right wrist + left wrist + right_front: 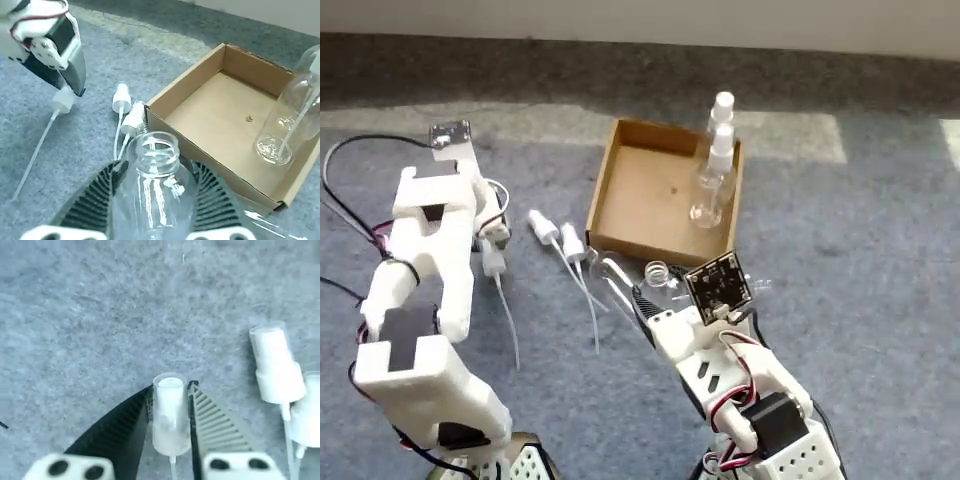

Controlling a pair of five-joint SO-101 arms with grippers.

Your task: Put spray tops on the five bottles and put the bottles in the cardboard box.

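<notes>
On the left, my left gripper (171, 391) is clenched on a spray top (170, 415). The white cap sits upright between the two fingers. In the high view its thin tube runs from the gripper back across the grey carpet (840, 300) towards the arm's base.

Just right of that, two loose spray tops (542, 225) (573, 242) lie on the carpet between the left gripper and the box. They are close beside each other, and their tubes trail the same way as the held one. Neither touches a gripper.

Next comes my right gripper (156, 170), raised and near the front corner of the box. It is grasping a clear bottle (152, 195), with a ribbed finger pressed to each side of the body. The neck stands open with no top on it, and points roughly at the box and the loose tops.

The cardboard box (650, 195) sits open past the middle of the carpet, its brown floor mostly bare. Two finished bottles (715, 180) stand together inside it against its right wall. Both are clear and each carries a white spray top, one just behind the other.
</notes>
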